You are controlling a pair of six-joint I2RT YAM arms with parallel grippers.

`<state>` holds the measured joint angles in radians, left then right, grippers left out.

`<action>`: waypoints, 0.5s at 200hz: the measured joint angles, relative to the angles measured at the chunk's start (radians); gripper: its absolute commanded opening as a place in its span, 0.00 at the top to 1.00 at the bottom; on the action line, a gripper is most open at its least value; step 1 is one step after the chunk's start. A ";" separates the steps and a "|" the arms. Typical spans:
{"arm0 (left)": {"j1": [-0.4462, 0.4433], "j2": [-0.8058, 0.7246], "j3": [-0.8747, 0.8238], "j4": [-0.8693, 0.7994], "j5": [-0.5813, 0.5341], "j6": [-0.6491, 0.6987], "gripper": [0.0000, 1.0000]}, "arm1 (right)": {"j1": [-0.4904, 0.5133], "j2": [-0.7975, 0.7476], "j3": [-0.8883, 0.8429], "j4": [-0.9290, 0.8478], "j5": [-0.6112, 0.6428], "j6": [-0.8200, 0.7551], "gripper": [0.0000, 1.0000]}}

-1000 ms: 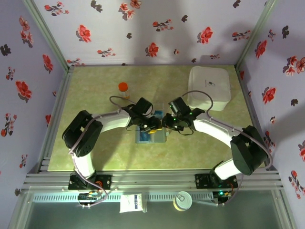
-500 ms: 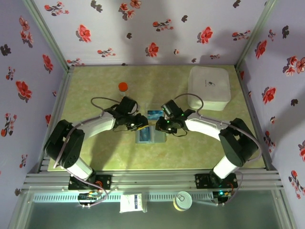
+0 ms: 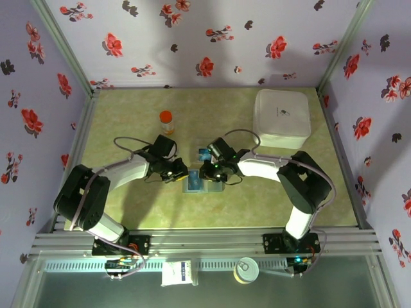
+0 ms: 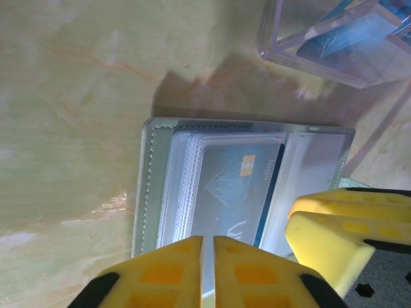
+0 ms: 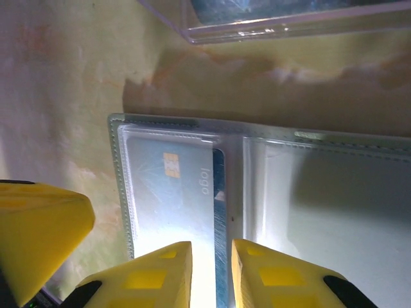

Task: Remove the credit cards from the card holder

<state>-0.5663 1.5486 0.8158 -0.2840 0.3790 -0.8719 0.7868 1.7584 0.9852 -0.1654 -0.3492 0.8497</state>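
The right arm has sunk low and both arms have slid leftward over the last second, and the left jaws have narrowed on the way. At the left, my left arm (image 3: 128, 168) lies almost flat along the table (image 3: 115, 115), reaching in to the holder's left end. The left jaws stand pressed almost together, with one thin slit between the pads (image 4: 170, 273), right over the holder's near edge. Whether a clear sleeve is caught in that slit I cannot tell.

The holder (image 4: 146, 192) lies open and flat at mid-table, just in front of a clear case (image 4: 302, 54). One card (image 4: 234, 192) sits in a frosted sleeve, chip up, with more sleeves ridged along its left side.

From the right, the right jaws come in with a narrow gap between them, poised over that card's near end. They do not look closed on it yet.

To do this well, I judge the left jaws should only pin the holder. They should grip cover and sleeve but never the card, or it cannot slide. The right jaws should bite the card alone, at the dark edge that seems to peek past the sleeve toward the fold. Then they should draw it out flat and slowly. If the holder lifts, I should stop. The two sets of jaws sit very near each other, so moves must be small.

The white box (image 3: 281, 117) stands well apart at far right.
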 measured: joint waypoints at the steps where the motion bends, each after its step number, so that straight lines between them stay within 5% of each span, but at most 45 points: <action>1: 0.000 0.001 0.000 0.000 0.000 0.000 0.90 | 0.000 0.000 0.000 0.000 0.000 0.000 0.78; 100: 0.000 0.054 -0.001 0.008 0.015 0.014 0.93 | 0.000 0.010 0.008 0.027 -0.027 0.000 0.78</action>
<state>-0.5663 1.6028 0.8146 -0.2756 0.3943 -0.8581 0.7868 1.7679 0.9928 -0.1387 -0.3759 0.8497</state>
